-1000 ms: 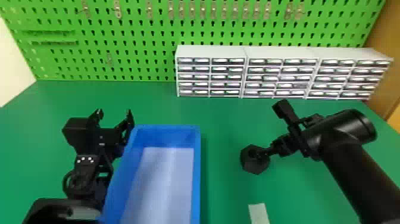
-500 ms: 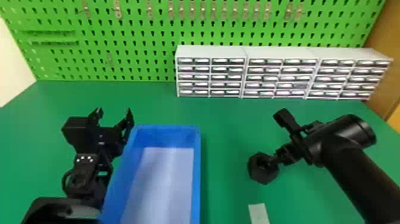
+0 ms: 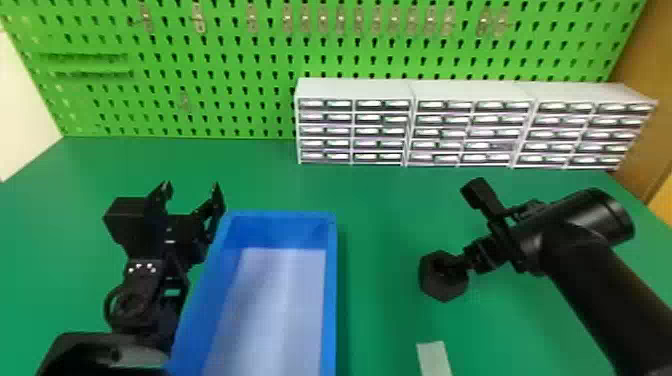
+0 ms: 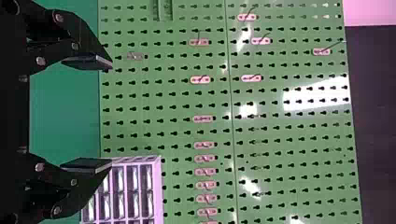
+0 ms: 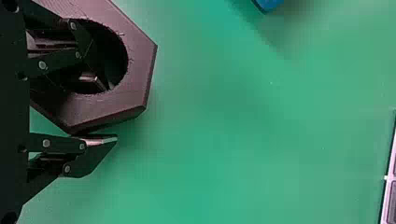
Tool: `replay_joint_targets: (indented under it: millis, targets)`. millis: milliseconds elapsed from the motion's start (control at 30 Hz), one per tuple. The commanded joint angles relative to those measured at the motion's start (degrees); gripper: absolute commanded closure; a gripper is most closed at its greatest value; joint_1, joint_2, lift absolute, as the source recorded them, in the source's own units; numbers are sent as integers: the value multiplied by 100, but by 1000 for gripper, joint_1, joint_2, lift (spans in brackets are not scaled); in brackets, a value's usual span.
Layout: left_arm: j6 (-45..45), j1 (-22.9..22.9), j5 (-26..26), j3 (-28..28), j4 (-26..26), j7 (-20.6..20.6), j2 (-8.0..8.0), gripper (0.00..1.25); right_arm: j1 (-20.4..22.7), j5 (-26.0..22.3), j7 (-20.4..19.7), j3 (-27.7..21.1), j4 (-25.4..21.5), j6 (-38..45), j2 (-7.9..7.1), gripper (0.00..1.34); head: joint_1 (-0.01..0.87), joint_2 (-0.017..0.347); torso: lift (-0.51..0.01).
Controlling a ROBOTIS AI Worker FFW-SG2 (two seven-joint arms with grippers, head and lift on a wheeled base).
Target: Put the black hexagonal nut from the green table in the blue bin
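Across the far side stands the green pegboard [image 3: 240,85], with metal hooks [image 3: 198,17] along its upper part. At the left, above the green table [image 3: 380,200], the left gripper [image 3: 192,187] is beside the far left corner of the blue bin, its two fingers spread wide with nothing between them. Next comes the blue bin [image 3: 280,216], long and open-topped, with a pale inner floor. Behind it and reaching well to the right, three white drawer cabinets [image 3: 355,90] stand side by side against the pegboard. Near the bottom edge, right of the bin, lies a short pale strip [image 3: 434,357]. Beyond that strip is the black hexagonal nut [image 3: 440,292], outside the bin and to its right. The right gripper [image 3: 465,262] has it by one wall: one finger goes into the round hole, the other lies against an outer flat, closed down to the wall's thickness.
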Motion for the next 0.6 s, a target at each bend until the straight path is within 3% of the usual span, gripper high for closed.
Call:
replay_joint_targets:
  millis: [0,233,567]
  targets:
    - [0,11,9,0,7,-6,5,501,30,-18,-85,-87,-51,5,5,889,657,57,-95]
    - [-9,29,26,9,-2,-6,5,501,162,-97,-85,-421,-323,40,5,889,657,57,-95]
    - [-9,55,35,0,-2,3,5,501,610,-106,-76,-1247,-1352,303,66,889,657,57,-95]
